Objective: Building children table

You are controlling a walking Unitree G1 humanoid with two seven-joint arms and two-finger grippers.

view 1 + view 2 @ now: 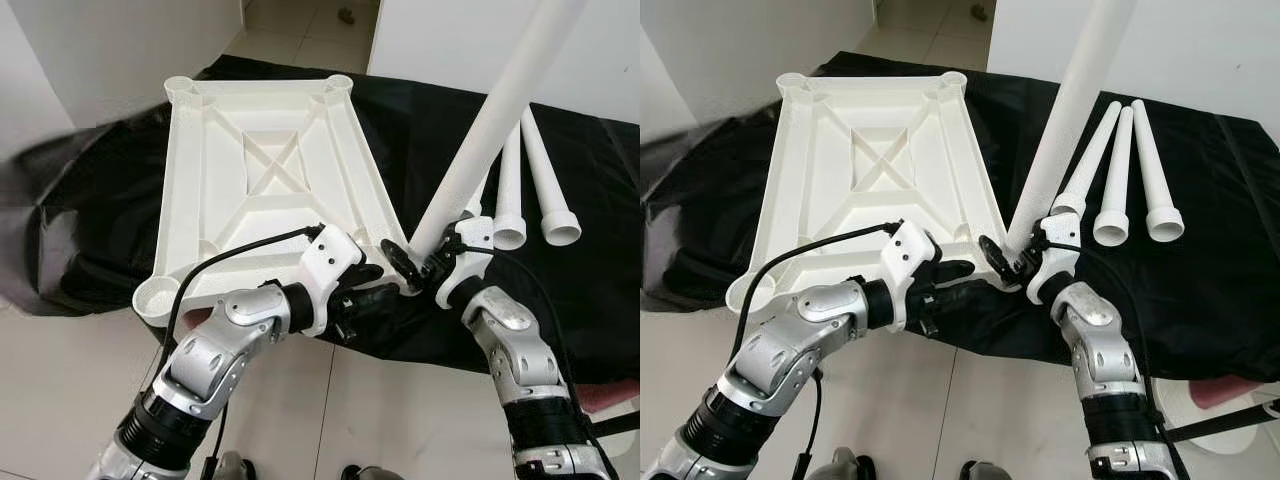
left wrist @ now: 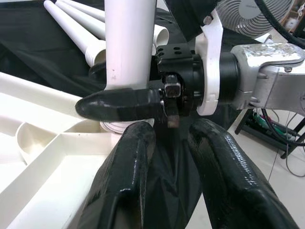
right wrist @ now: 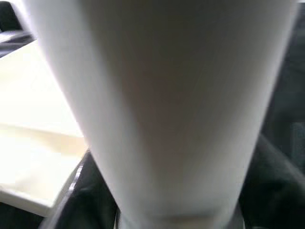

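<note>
The white table top (image 1: 260,170) lies upside down on a black cloth (image 1: 590,270), ribs and corner sockets facing up. My right gripper (image 1: 420,258) is shut on a white table leg (image 1: 490,120) near its lower end. The leg (image 2: 128,43) stands tilted, its foot at the table top's near right corner, and the seat itself is hidden. My left gripper (image 1: 378,290) sits just left of it at the near edge, open with nothing between its fingers (image 2: 133,162). Three more legs (image 1: 1118,175) lie side by side on the cloth to the right.
A near left corner socket (image 1: 158,297) stands free. White walls close in behind the cloth, with tiled floor in front. A fan (image 2: 252,14) stands off to my right, and something pink (image 1: 612,398) lies at the cloth's near right edge.
</note>
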